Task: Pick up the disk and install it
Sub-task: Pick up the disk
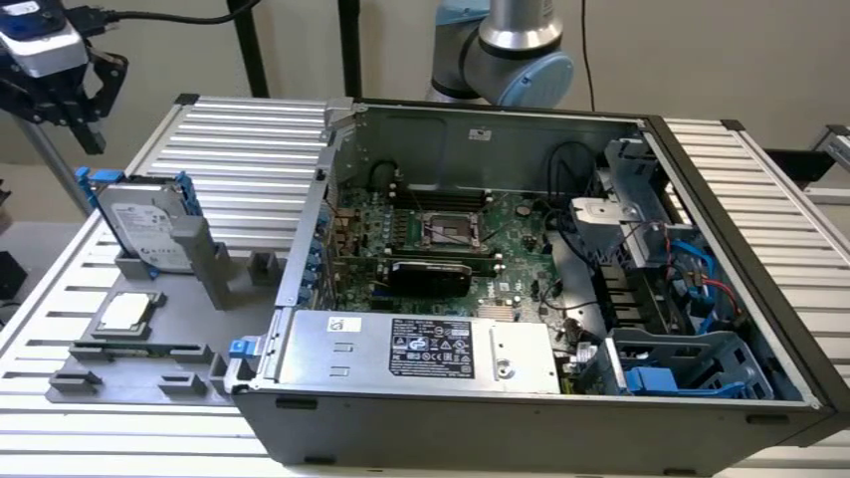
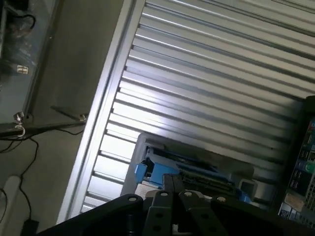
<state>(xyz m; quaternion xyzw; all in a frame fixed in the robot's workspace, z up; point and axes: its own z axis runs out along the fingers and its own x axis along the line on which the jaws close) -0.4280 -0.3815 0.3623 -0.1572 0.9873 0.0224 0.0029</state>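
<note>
Because the disk (image 1: pixel 143 227) stands on edge in a slot of the grey holder (image 1: pixel 199 271), leaning back a little, its upper edge and both flat faces are free, and we judge that the place to grip it. We would close across the two faces near the top, midway between the bright blue rails, not on the rails themselves, which look like thin plastic and would likely flex. The body looks like a stiff metal casing. We expect it to be dense for its size, smooth enough to slip in a light pinch, and sensitive to knocks, so it wants a firm, square hold.

In the wrist view the disk (image 2: pixel 197 169) lies just beyond the fingertips, its blue rail and narrow top edge facing the camera. The gripper (image 2: pixel 172 178) has its two fingers together with nothing between them. In the exterior view the gripper (image 1: pixel 83 129) hangs above the disk and apart from it, towards the exterior view's left.

On the same holder, nearer the camera, lies a small square processor chip (image 1: pixel 123 312). The holder rests on the slatted table (image 1: pixel 253 129), just beside the open computer case (image 1: pixel 531 418). At the case's near corner on the exterior view's right sits a blue cage (image 1: pixel 684 366) with no drive in it.
</note>
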